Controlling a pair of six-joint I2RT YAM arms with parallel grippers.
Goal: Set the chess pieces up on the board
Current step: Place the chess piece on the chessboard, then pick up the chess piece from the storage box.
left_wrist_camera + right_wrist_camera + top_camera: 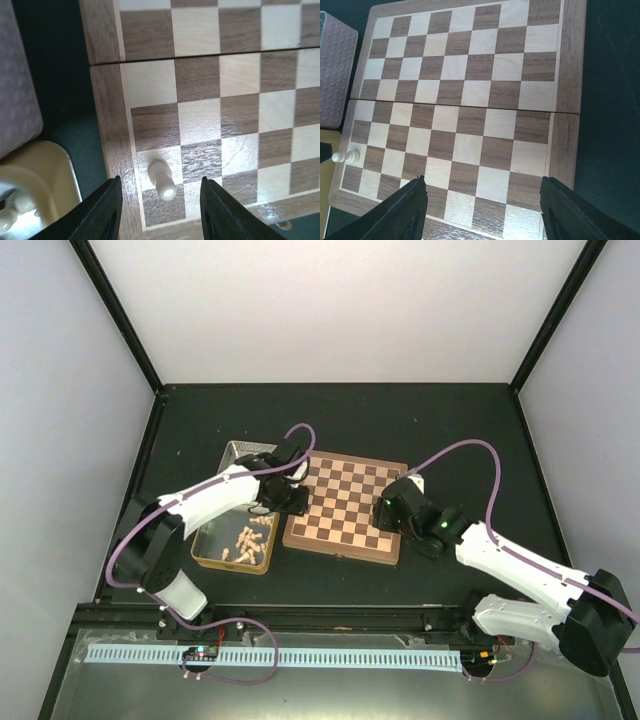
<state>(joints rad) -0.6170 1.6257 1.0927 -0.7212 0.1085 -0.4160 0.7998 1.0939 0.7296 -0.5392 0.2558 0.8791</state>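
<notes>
1. Dark matte sheeting is covering the table (pixel 450 430). White panels (pixel 330 300) are closing it in on three sides, and black posts (pixel 115 315) are running up the corners.
2. Mid-table, the board (pixel 347 512) is lying flat, with a seam crossing its tan and dark brown squares and a light wood border framing them.
3. My left gripper (pixel 159 181) is hovering over the board's left edge with its jaws parted. One pale pawn (pixel 161 180) is sitting between them on a light square in the edge column. A gap is showing on each side of it, so I am gripping nothing. The pawn looks upright, though from this angle I cannot be sure.
4. My right gripper (pixel 483 182) is hanging over the board's right side, jaws spread wide above the squares and holding nothing.
5. Just left of the board, a gold-sided tin tray (pixel 230 564) is holding a heap of pale chess pieces (pixel 248 538). A silver embossed tin half (pixel 240 452) is lying just beyond it.
6. Purple cables (pixel 470 445) are looping off both arms, and a pale blue perforated strip (pixel 280 655) is running along the near edge by the arm bases.
</notes>
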